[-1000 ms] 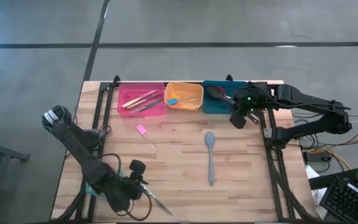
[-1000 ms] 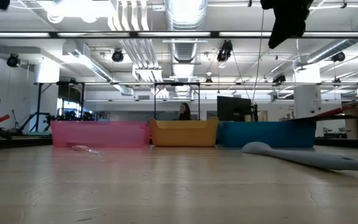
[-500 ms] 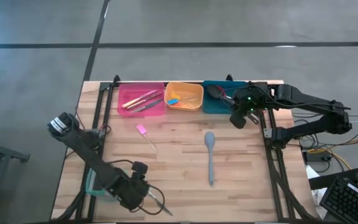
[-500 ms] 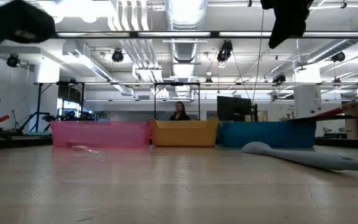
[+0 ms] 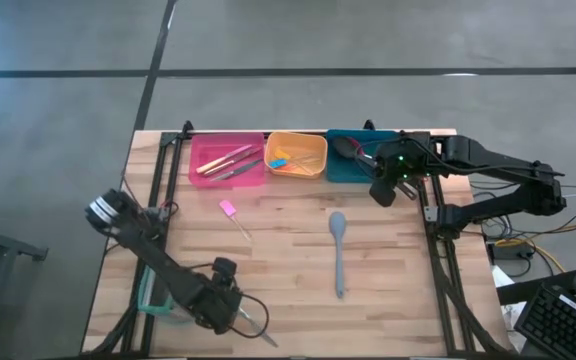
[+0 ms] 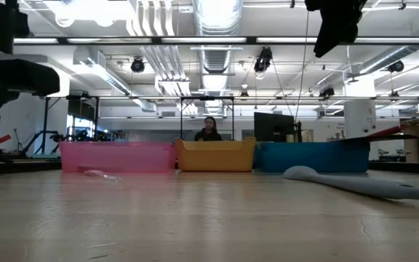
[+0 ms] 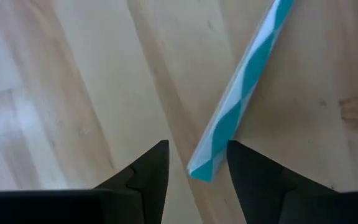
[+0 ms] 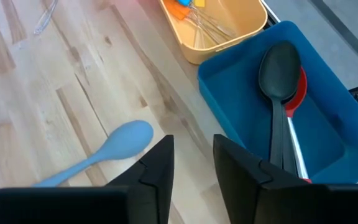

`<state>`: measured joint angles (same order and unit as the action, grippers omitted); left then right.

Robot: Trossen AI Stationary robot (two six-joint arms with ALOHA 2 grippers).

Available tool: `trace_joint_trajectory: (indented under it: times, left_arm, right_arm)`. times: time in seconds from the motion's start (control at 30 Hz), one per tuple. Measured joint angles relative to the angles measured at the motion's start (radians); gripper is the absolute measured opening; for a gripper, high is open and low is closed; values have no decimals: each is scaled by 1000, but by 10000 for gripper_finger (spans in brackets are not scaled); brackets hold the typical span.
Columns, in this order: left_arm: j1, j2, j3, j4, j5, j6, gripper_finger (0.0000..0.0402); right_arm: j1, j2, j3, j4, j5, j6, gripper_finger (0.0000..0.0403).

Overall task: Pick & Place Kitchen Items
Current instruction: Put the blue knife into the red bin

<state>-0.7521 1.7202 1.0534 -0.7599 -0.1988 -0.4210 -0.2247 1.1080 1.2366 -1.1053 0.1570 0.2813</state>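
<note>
A slim tool with a teal-and-white faceted handle (image 7: 247, 81) lies flat on the wood near the table's near edge; its grey blade (image 5: 258, 326) shows in the high view. My left gripper (image 7: 194, 149) points down over it, open, one finger on either side of the handle's end; I see no touch. My right gripper (image 8: 194, 158) hangs open with nothing in it above the teal bin's (image 5: 353, 160) near edge. A grey spoon (image 5: 338, 250) lies mid-table and a small pink spatula (image 5: 230, 212) lies nearer the bins.
The pink bin (image 5: 228, 160) and orange bin (image 5: 296, 155) hold utensils at the far edge. The teal bin holds a black spoon (image 8: 279, 74) over a red one. A teal-rimmed clear container (image 5: 153, 300) sits beside my left arm. A person stands in the room beyond the table.
My left gripper has come down toward the tool at the near edge, tipping to point more steeply down. The tool, the spoon and the spatula lie where they were.
</note>
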Motion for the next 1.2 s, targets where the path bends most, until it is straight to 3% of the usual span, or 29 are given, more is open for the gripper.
trace_joint_trajectory:
  times: [0.2,0.43,0.57,0.73,0.83,1.0,1.2]
  left_arm:
    - [1,9,-13,27,23,13,168]
    - [16,4,-53,81,75,25,154]
    - [30,3,-81,111,86,83,121]
    - [50,4,-94,117,90,161,48]
    - [61,0,-86,106,76,205,45]
    - [66,-34,-68,74,19,245,45]
    - [70,-157,-18,-85,-168,263,45]
  right_arm:
    - [0,0,0,2,0,3,107]
    - [0,0,0,3,0,3,79]
    - [0,0,0,5,0,0,62]
    - [0,0,0,5,0,-3,47]
    - [0,0,0,6,0,-4,41]
    - [0,0,0,9,0,-4,40]
    - [0,0,0,10,0,-4,56]
